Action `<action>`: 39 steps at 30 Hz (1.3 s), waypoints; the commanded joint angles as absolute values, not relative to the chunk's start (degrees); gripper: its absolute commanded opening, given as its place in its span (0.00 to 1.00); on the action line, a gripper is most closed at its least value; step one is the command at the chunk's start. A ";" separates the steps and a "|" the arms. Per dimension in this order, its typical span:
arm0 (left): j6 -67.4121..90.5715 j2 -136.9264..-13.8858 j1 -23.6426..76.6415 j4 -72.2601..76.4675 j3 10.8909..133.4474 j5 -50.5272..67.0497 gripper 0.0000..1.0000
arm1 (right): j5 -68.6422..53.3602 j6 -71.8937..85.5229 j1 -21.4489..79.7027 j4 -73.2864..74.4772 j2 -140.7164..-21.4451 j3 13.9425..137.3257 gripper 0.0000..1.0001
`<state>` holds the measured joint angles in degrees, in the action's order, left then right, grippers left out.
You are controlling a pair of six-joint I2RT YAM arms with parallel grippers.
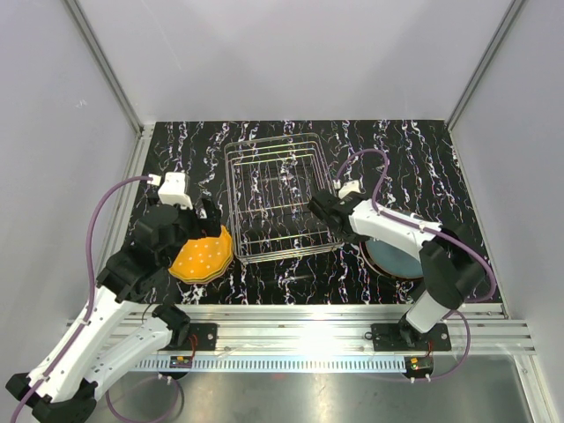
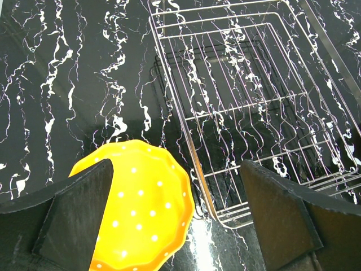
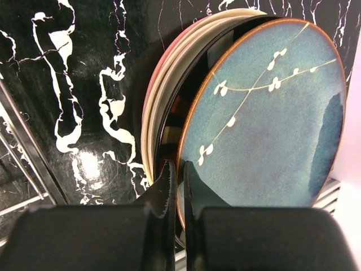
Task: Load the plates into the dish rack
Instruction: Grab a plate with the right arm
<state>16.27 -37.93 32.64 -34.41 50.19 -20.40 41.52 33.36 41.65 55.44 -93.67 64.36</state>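
The dish rack (image 1: 278, 198) stands mid-table with no plates in it; it also shows in the left wrist view (image 2: 254, 84). An orange plate (image 1: 204, 256) with white dots and a scalloped rim lies left of the rack and also shows in the left wrist view (image 2: 141, 209). My left gripper (image 1: 204, 222) hovers open above it (image 2: 176, 166). My right gripper (image 3: 179, 169) is shut on the rim of the light blue plate (image 3: 271, 113), which tilts up off a stack of pink (image 3: 148, 101), cream (image 3: 155, 113) and black (image 3: 175, 96) plates. The blue plate (image 1: 395, 258) lies partly under the right arm.
The table's near edge is an aluminium rail (image 1: 300, 317) that carries both arm bases. Grey walls close in the left, back and right. The rack's corner (image 3: 17, 141) is just left of the plate stack.
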 commanded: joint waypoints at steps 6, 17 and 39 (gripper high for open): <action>15.56 -38.49 31.82 -32.52 50.19 -21.01 0.99 | 40.52 31.91 41.75 56.95 -92.64 68.81 0.00; 19.16 -43.94 31.64 -33.22 55.45 -11.70 0.99 | 37.53 31.29 47.89 57.74 -79.81 74.09 0.00; 42.27 -75.66 34.98 -15.74 67.05 18.19 0.95 | 27.17 25.31 48.69 42.72 -52.57 56.35 0.00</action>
<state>38.02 -71.59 33.21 -20.45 62.19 12.43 29.06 26.13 48.45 47.83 -55.83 58.43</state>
